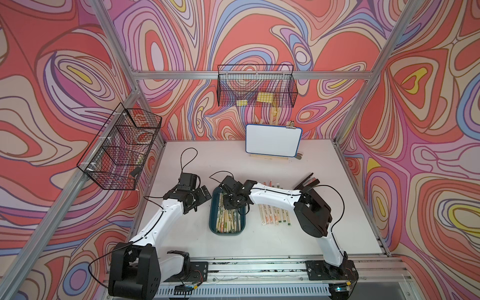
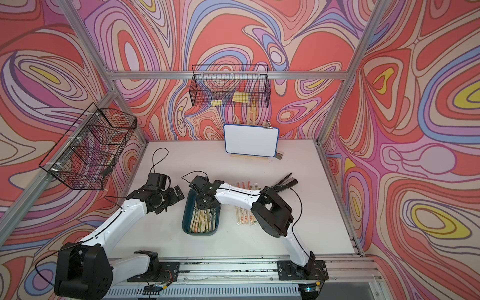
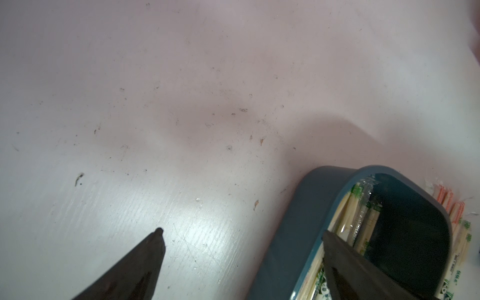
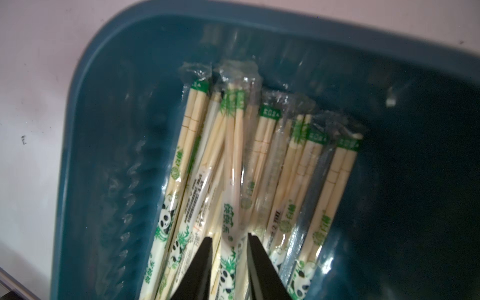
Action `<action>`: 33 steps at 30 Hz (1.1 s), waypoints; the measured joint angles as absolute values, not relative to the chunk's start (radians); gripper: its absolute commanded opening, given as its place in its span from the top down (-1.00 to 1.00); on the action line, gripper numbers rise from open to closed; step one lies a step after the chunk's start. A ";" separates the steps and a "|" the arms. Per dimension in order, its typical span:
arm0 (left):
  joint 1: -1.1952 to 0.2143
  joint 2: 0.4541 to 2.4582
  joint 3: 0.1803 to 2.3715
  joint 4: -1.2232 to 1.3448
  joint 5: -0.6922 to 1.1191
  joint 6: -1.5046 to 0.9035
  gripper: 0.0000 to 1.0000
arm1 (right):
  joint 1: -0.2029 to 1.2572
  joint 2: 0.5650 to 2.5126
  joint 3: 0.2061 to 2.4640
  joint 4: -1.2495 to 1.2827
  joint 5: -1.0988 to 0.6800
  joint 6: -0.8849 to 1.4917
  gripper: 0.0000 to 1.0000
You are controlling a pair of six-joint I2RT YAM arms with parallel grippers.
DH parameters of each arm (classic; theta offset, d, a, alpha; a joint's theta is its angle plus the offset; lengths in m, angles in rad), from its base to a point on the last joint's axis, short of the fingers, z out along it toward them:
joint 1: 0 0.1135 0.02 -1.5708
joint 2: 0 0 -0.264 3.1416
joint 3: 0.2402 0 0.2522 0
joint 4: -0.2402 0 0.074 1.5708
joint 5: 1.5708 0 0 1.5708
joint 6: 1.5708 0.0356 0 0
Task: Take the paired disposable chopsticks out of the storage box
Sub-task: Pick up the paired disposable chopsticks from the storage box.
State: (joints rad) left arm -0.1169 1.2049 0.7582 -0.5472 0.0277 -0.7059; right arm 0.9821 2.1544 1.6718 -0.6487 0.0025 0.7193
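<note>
Storage box (image 1: 212,226), dark teal with rounded corners, sits on the white table (image 1: 197,158) between the two arms in both top views. Paired disposable chopsticks (image 1: 226,220) in clear sleeves with green print and panda marks lie lengthwise inside it, and part of the box floor beside them is bare.

The right hand (image 1: 232,205) reaches down into the far half of the box. In the right wrist view its two black fingers (image 4: 202,265) are drawn in on either side of one sleeved pair marked with green characters. The sleeve fills the gap between them, so the hand (image 4: 229,235) is closing on that pair where it lies on the pile.

The left hand (image 1: 200,197) hovers just outside the box's left long wall, near its far corner. It is spread wide and holds nothing. In the left wrist view one finger (image 3: 145,254) is over the table and the other is over the box rim (image 3: 298,207).

A row of sleeved pairs (image 1: 275,214) with orange and green marks lies on the table just off the box's right long wall, partly under the right forearm. A black tool (image 1: 306,181) lies farther out on that side. A whiteboard (image 1: 272,140) stands well beyond the box's far end.
</note>
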 measured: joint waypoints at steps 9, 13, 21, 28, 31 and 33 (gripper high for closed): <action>-0.117 1.205 0.758 -0.547 0.035 -0.706 -1.00 | 0.982 2.192 1.672 -0.647 -0.009 0.718 0.68; -0.117 1.205 0.758 -0.547 0.039 -0.707 -1.00 | 0.982 2.192 1.672 -0.643 -0.014 0.720 0.79; -0.117 1.205 0.758 -0.546 0.050 -0.707 -0.99 | 0.982 2.178 1.662 -0.643 -0.015 0.719 0.83; -0.117 1.205 0.758 -0.546 0.052 -0.707 -1.00 | 0.982 2.115 1.642 -0.642 -0.003 0.719 0.79; -0.117 1.205 0.758 -0.546 0.055 -0.707 -1.00 | 0.982 2.103 1.642 -0.638 0.001 0.718 0.77; -0.117 1.205 0.758 -0.546 0.058 -0.707 -1.00 | 0.982 2.104 1.642 -0.637 0.003 0.718 0.77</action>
